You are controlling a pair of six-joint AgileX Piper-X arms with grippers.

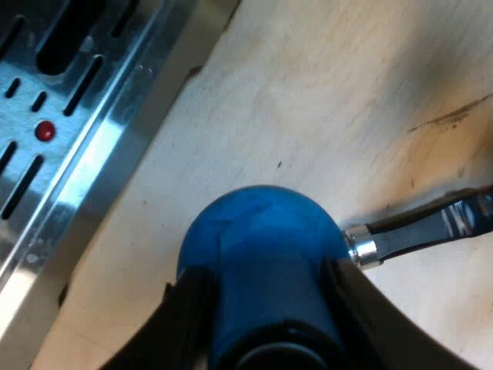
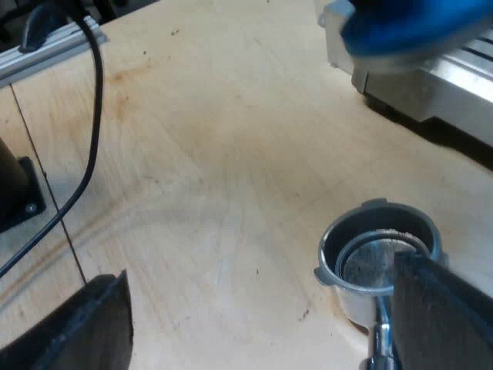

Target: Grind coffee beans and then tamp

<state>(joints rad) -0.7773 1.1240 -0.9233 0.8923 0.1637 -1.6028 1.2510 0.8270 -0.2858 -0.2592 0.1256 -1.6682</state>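
Now left gripper [image 1: 269,335] hugs the tamper [image 1: 258,243] by its round sides; it looks heavy and slippery. Right gripper [image 2: 258,277] is wide apart by the holder [image 2: 370,258].

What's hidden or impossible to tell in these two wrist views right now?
1. The holder's basket, left wrist view: covered by the blue tamper in the left gripper.
2. Its handle end, right wrist view: cut off by the bottom edge.
3. Most of the tamper, right wrist view: cut off by the edge.

Holder [image 2: 377,262] lies on table [image 2: 216,154] near machine [image 1: 69,116], tamper [image 1: 262,254] seemingly above.
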